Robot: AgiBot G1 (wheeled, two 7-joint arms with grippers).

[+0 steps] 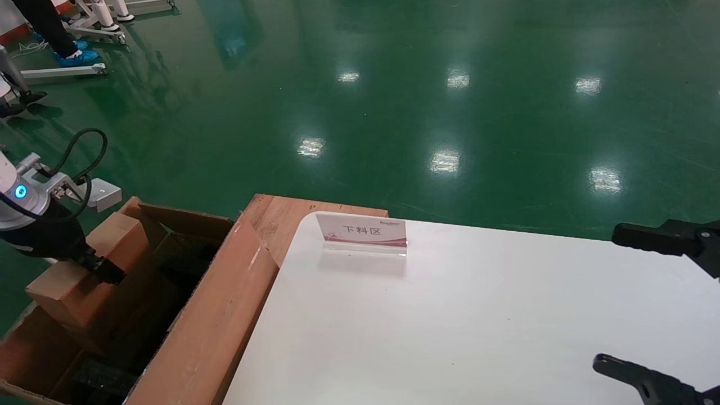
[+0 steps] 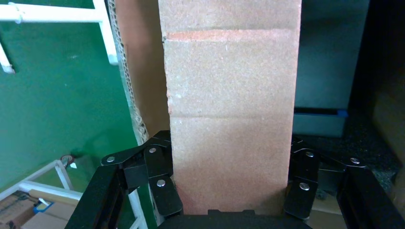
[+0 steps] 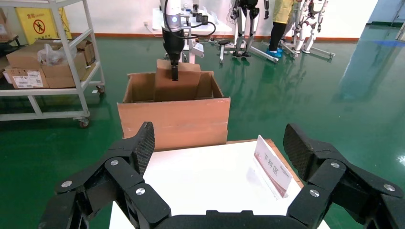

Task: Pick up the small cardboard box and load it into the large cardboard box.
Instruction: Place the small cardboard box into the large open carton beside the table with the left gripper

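My left gripper (image 1: 104, 270) is shut on the small cardboard box (image 1: 64, 292), a reddish-brown carton held tilted, partly down inside the large cardboard box (image 1: 214, 315) at the far left. In the left wrist view the small box (image 2: 231, 119) fills the space between the fingers (image 2: 160, 164), which press on both its sides. Black foam (image 1: 101, 377) lies in the large box. My right gripper (image 1: 624, 301) is open and empty over the white table's right edge. The right wrist view shows the large box (image 3: 174, 119) with the small box (image 3: 184, 86) in it.
A white table (image 1: 478, 326) stands right of the large box, with an acrylic sign (image 1: 363, 232) near its far edge. A wooden board (image 1: 281, 214) shows beneath it. A shelf cart with cartons (image 3: 43, 62) stands beyond. Green floor surrounds everything.
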